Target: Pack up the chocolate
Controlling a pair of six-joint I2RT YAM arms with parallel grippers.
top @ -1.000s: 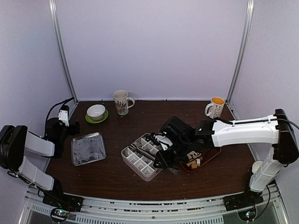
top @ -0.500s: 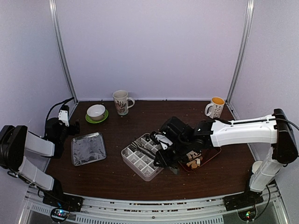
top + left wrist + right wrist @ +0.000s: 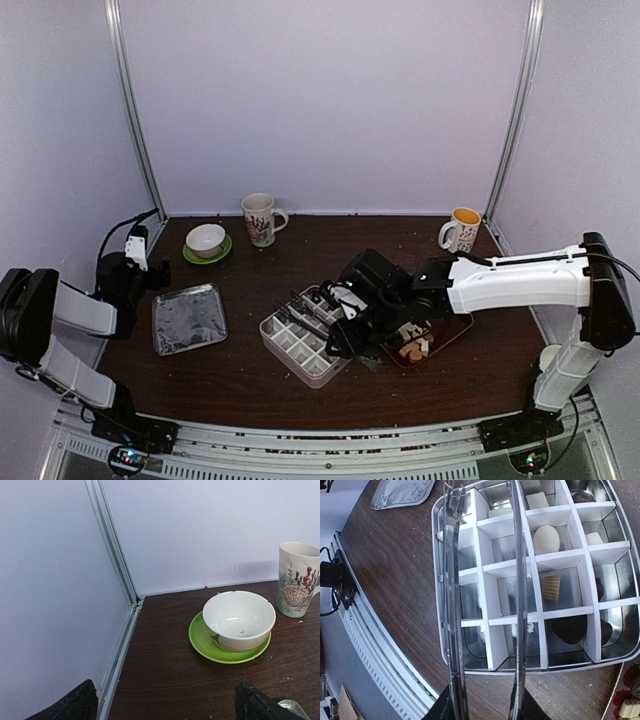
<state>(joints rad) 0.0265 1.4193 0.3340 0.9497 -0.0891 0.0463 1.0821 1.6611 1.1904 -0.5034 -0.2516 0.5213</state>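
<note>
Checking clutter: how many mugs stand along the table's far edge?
2: a shell-print mug beside the white bowl, and an orange-lined mug in the far right corner. None seems hidden.

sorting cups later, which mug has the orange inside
The mug at the back right corner, orange-yellow inside. The other mug, beside the white bowl on the green saucer, shows a shell print.

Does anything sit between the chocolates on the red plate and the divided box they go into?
Nothing visible. The chocolates lie on the plate next to the divided box, its compartments uncovered; only the tongs hang above.
</note>
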